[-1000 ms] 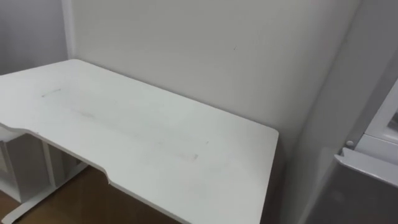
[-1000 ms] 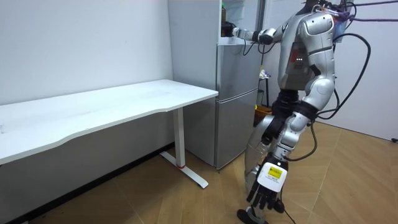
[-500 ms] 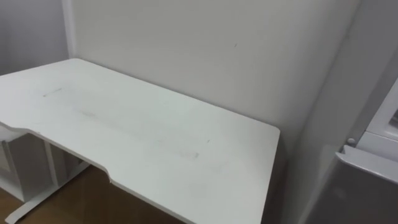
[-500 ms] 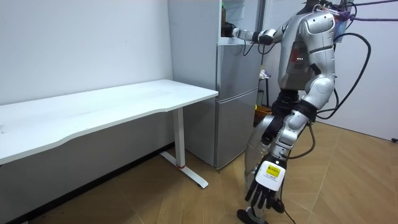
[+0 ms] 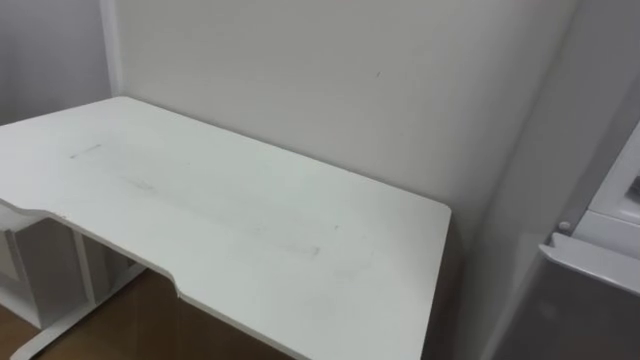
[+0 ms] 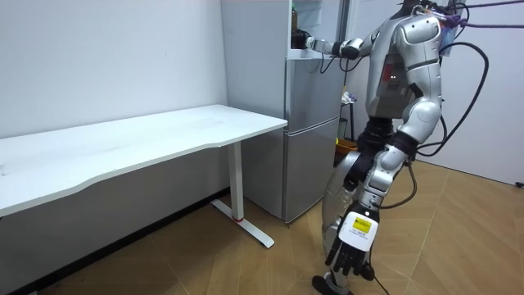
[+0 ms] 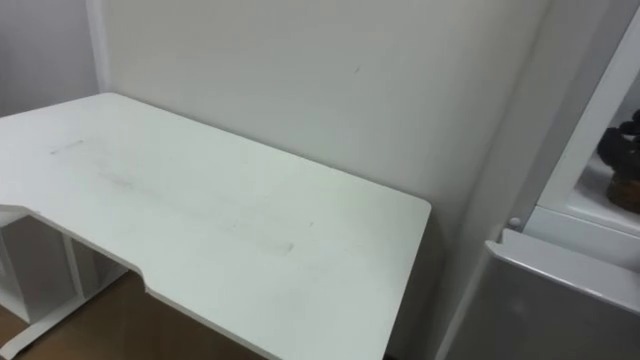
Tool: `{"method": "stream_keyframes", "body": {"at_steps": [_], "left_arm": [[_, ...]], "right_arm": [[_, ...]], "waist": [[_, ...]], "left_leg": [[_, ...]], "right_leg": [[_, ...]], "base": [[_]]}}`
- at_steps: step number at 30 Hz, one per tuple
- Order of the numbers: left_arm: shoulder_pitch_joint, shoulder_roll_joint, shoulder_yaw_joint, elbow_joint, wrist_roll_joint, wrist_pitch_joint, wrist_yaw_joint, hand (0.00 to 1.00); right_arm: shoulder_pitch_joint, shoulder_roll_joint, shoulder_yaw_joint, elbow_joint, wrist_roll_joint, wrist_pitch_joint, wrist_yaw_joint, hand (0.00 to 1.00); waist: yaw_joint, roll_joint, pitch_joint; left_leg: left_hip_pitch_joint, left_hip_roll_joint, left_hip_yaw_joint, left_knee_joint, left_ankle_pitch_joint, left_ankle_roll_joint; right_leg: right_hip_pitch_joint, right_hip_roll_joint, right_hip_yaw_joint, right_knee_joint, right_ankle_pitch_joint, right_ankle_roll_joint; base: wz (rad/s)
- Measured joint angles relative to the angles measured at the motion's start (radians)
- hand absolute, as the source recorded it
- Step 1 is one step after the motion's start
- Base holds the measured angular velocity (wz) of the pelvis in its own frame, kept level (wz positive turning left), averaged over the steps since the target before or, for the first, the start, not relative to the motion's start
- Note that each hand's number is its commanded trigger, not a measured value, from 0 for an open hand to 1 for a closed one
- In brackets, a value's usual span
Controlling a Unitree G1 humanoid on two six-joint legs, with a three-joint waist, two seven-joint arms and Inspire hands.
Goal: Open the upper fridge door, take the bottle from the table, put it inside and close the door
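Observation:
I stand close to the grey fridge (image 6: 311, 139), at the room view's right. My right arm reaches into its open upper compartment (image 6: 318, 24). There my right hand (image 6: 301, 38) shows as a dark shape (image 7: 624, 150) at the right eye view's right edge, above the compartment's sill. A brownish patch lies just under it; I cannot tell whether that is the bottle or whether the fingers hold anything. My left hand (image 6: 350, 256) hangs low near the floor with relaxed fingers and nothing in it.
A long white table (image 5: 220, 210) stands along the wall, its right end almost touching the fridge's side (image 5: 520, 200). The shut lower fridge door (image 7: 560, 310) is below the sill. Wooden floor (image 6: 246, 270) lies open in front of the table.
The hanging left hand has swayed slightly. The eye view has shifted a little. The right arm stays in the fridge.

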Motion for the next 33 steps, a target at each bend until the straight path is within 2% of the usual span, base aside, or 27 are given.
{"method": "stream_keyframes", "body": {"at_steps": [4, 5, 6, 7, 12, 15, 21, 28, 33], "left_arm": [[0.022, 0.000, 0.004, -0.016, 0.000, -0.002, 0.003, 0.00], [0.024, 0.000, 0.005, -0.016, 0.000, -0.002, 0.003, 0.00], [0.027, 0.001, 0.005, -0.016, 0.000, -0.003, 0.003, 0.00], [0.030, 0.001, 0.005, -0.016, 0.000, -0.004, 0.003, 0.00], [0.036, 0.002, 0.010, -0.006, 0.000, -0.010, 0.001, 0.00], [0.041, 0.002, 0.016, -0.006, 0.000, -0.014, -0.003, 0.00], [0.055, 0.001, 0.040, 0.000, 0.001, -0.023, -0.010, 0.00], [0.061, 0.001, 0.049, 0.008, 0.001, -0.023, -0.010, 0.00], [0.065, 0.000, 0.050, 0.007, 0.001, -0.023, -0.010, 0.00]], "right_arm": [[0.005, 0.001, 0.000, 0.000, -0.001, 0.009, 0.011, 1.00], [0.012, 0.002, 0.000, 0.000, -0.001, 0.009, 0.011, 0.86], [0.016, 0.003, 0.000, 0.000, -0.001, 0.009, 0.011, 0.25], [0.022, 0.003, -0.001, 0.000, -0.001, 0.009, 0.011, 0.00], [0.050, 0.008, -0.026, 0.000, -0.002, 0.012, 0.022, 0.00], [0.056, 0.007, -0.032, 0.001, -0.002, 0.028, 0.022, 0.00], [0.058, 0.012, -0.031, 0.001, -0.041, 0.035, 0.032, 0.00], [0.069, 0.011, -0.031, 0.001, -0.077, 0.074, 0.056, 0.00], [0.080, 0.011, -0.032, 0.001, -0.091, 0.077, 0.058, 0.00]], "waist": [[-0.002, -0.004, 0.0001], [-0.003, -0.007, 0.0013], [-0.003, -0.010, 0.0007], [-0.006, -0.015, 0.0028], [-0.009, -0.034, 0.0033], [-0.008, -0.037, 0.0031], [-0.006, -0.044, 0.0035], [-0.009, -0.046, 0.0034], [-0.010, -0.046, 0.0027]], "left_leg": [[0.019, -0.001, 0.004, -0.006, 0.000, 0.000], [0.029, -0.002, 0.006, -0.009, -0.001, 0.001], [0.033, -0.002, 0.011, -0.011, -0.001, 0.001], [0.040, -0.001, 0.018, -0.015, 0.000, 0.001], [0.059, -0.002, 0.027, -0.022, -0.002, 0.002], [0.071, -0.002, 0.033, -0.023, -0.004, 0.004], [0.083, 0.003, 0.047, -0.027, -0.009, 0.005], [0.101, 0.005, 0.051, -0.027, -0.014, 0.007], [0.100, 0.005, 0.051, -0.022, -0.017, 0.006]], "right_leg": [[0.018, -0.001, 0.002, -0.002, -0.003, 0.002], [0.029, -0.003, 0.002, -0.005, -0.004, 0.003], [0.032, -0.004, 0.002, -0.004, -0.006, 0.004], [0.039, -0.005, 0.001, -0.004, -0.009, 0.006], [0.061, -0.003, 0.000, -0.006, -0.010, 0.009], [0.071, -0.003, 0.002, -0.005, -0.012, 0.012], [0.074, -0.001, 0.015, -0.001, -0.012, 0.012], [0.088, -0.003, 0.018, 0.010, -0.009, 0.014], [0.086, -0.004, 0.022, 0.015, -0.008, 0.015]], "base": [[0.01], [0.04], [0.08], [0.06], [0.02], [-0.01], [-0.07], [-0.01], [0.00]]}}
